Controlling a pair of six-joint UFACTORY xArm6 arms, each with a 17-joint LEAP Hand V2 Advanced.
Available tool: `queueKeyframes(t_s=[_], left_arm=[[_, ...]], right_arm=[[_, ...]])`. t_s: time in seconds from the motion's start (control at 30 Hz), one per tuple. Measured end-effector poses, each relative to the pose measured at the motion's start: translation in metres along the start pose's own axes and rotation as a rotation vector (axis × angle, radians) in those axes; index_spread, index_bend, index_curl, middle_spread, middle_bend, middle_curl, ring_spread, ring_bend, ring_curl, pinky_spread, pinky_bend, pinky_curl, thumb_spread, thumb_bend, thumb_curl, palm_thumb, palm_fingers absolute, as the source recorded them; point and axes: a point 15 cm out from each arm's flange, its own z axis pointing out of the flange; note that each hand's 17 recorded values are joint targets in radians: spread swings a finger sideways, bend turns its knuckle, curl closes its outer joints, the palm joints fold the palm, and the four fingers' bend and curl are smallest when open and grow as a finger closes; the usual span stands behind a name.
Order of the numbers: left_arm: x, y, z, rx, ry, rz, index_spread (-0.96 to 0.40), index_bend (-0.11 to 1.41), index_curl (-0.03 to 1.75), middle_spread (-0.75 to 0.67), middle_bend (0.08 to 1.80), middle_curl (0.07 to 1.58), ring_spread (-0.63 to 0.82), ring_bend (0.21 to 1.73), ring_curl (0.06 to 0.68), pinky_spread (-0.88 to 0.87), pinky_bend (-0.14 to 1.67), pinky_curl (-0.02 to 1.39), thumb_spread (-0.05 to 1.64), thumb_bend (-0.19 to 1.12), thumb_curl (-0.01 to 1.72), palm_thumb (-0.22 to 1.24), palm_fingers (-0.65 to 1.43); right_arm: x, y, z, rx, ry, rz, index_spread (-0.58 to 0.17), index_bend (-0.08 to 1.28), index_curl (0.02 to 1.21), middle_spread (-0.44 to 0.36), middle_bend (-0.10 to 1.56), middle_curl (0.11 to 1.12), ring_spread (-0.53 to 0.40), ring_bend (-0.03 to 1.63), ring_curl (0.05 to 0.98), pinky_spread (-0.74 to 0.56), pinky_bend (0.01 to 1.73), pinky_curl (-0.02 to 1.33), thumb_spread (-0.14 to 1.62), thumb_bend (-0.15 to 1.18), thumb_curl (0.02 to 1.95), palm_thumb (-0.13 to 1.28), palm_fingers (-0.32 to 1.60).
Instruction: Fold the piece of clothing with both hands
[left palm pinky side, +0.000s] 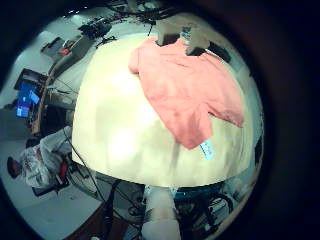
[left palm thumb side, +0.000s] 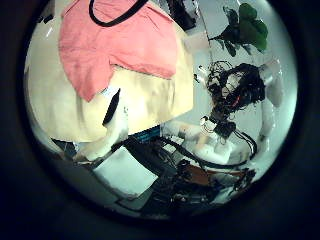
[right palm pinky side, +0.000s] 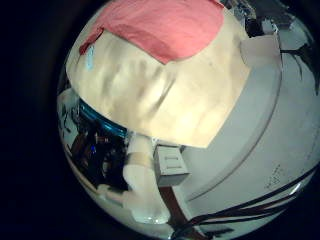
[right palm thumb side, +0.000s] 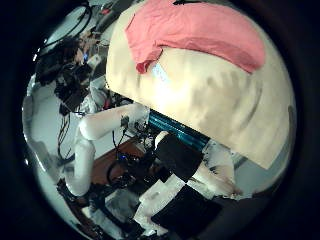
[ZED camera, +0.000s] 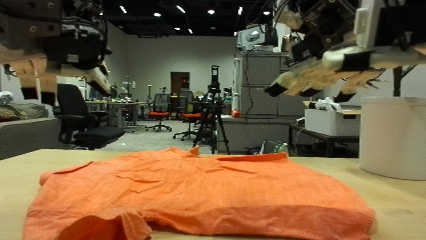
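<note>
Flat on the pale worktop (ZED camera: 27, 165) lay an orange shirt (ZED camera: 200, 195), spread wide with its collar toward the far edge and one sleeve bunched at the near corner of the cloth. Its fabric was creased but not yet folded over. From the left little finger side palm view the shirt (left palm pinky side: 188, 88) covered one end of the worktop (left palm pinky side: 120, 130), and a small white tag (left palm pinky side: 208, 149) stuck out at its hem. In the right thumb side palm view the same tag (right palm thumb side: 160, 70) showed at the edge of the shirt (right palm thumb side: 195, 32), resting on bare worktop (right palm thumb side: 215, 95).

Both hands hung well above the cloth, touching nothing. The left robot hand (ZED camera: 53, 50) was up near the outside view's upper corner, its fingers loosely bent downward and empty, so it counted as released. The right robot hand (ZED camera: 340, 60) hovered on the other side, fingers spread and relaxed, likewise holding nothing.

A white cylindrical container (ZED camera: 394, 135) stood on the worktop below the right robot hand, apart from the shirt.
</note>
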Motion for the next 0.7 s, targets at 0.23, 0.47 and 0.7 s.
queueKeyframes(t_s=[0.23,0.47,0.7], left_arm=[[0.002,0.000,0.001,-0.003,0.000,0.010,0.03,0.15,0.28,0.22,0.27,0.36,0.40,0.60,0.189,0.43,0.33,0.31,1.03,-0.02,0.39,0.58,0.15],[0.006,0.003,0.009,-0.025,0.003,0.024,0.01,0.18,0.30,0.24,0.27,0.35,0.39,0.59,0.183,0.43,0.31,0.30,1.02,-0.02,0.40,0.58,0.17],[0.017,0.015,0.034,-0.143,-0.091,0.187,0.03,0.17,0.31,0.19,0.26,0.36,0.40,0.55,0.172,0.41,0.29,0.30,1.02,-0.02,0.40,0.59,0.19]], right_arm=[[0.000,0.001,-0.004,0.015,-0.001,0.003,-0.352,0.19,0.35,-0.051,0.19,0.32,0.230,0.20,0.233,0.41,0.19,0.25,1.20,-0.02,0.23,0.40,0.32],[-0.002,-0.001,0.001,-0.007,-0.001,-0.003,-0.349,0.19,0.36,-0.064,0.19,0.32,0.230,0.20,0.234,0.41,0.19,0.25,1.20,-0.02,0.23,0.40,0.32],[0.013,0.001,-0.017,0.017,-0.002,0.049,-0.350,0.18,0.35,-0.038,0.20,0.33,0.234,0.20,0.233,0.41,0.20,0.25,1.20,-0.02,0.23,0.40,0.34]])
